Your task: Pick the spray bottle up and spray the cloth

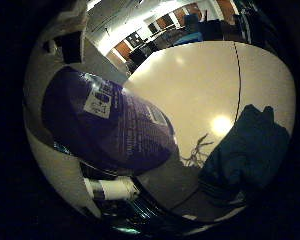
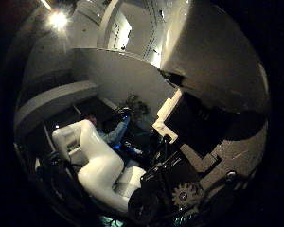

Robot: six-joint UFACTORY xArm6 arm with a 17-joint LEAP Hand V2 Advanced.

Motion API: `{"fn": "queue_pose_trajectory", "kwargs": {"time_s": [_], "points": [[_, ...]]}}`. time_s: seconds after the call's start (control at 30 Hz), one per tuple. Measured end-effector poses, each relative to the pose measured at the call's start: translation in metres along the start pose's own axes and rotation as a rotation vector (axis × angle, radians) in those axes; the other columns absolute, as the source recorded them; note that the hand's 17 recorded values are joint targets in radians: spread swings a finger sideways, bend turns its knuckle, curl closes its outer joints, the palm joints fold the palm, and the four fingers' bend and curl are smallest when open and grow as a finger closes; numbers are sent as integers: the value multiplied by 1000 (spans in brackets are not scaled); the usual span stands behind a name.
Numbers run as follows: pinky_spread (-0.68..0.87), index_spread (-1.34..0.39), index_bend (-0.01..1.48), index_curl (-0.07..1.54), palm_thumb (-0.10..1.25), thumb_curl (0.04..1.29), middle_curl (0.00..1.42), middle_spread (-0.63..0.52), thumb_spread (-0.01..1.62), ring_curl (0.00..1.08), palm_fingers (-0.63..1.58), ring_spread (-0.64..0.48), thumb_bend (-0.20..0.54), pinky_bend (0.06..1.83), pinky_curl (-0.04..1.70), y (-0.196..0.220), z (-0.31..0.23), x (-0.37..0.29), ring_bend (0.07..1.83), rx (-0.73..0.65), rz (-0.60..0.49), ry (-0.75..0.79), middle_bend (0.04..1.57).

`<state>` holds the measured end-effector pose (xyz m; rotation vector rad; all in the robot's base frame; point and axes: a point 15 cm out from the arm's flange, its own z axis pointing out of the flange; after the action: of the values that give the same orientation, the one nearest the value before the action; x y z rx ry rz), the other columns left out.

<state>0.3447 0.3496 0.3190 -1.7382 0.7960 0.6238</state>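
The purple spray bottle (image 1: 105, 115) with a white label fills much of the little finger side palm view, close against the palm and tilted over the white table (image 1: 195, 85). A white finger part (image 1: 115, 188) of my right hand curls in beside the bottle's lower side. The dark blue cloth (image 1: 248, 150) lies crumpled on the table, a little away from the bottle. The thumb side palm view shows my hand's own white fingers (image 2: 95, 163) bent inward, with black and geared parts (image 2: 185, 194); no bottle or cloth is plain there.
A seam runs across the table (image 1: 237, 75). Beyond its far edge are chairs and furniture (image 1: 160, 35). A lamp glare (image 1: 221, 124) sits on the tabletop next to the cloth.
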Motion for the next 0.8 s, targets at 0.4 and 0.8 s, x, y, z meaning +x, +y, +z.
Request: {"fn": "queue_pose_trajectory", "kwargs": {"time_s": [0.4, 0.8], "points": [[-236, -170, 1167, 618, 1035, 689, 559, -72, 942, 546, 1242, -148, -20, 1071, 960, 14, 14, 15, 1429, -36, 3, -6, 1307], [-277, -189, 1088, 606, 969, 640, 551, -82, 911, 530, 1216, -151, -28, 1054, 895, 35, 25, 38, 1399, -81, 21, 1, 1277]]}}
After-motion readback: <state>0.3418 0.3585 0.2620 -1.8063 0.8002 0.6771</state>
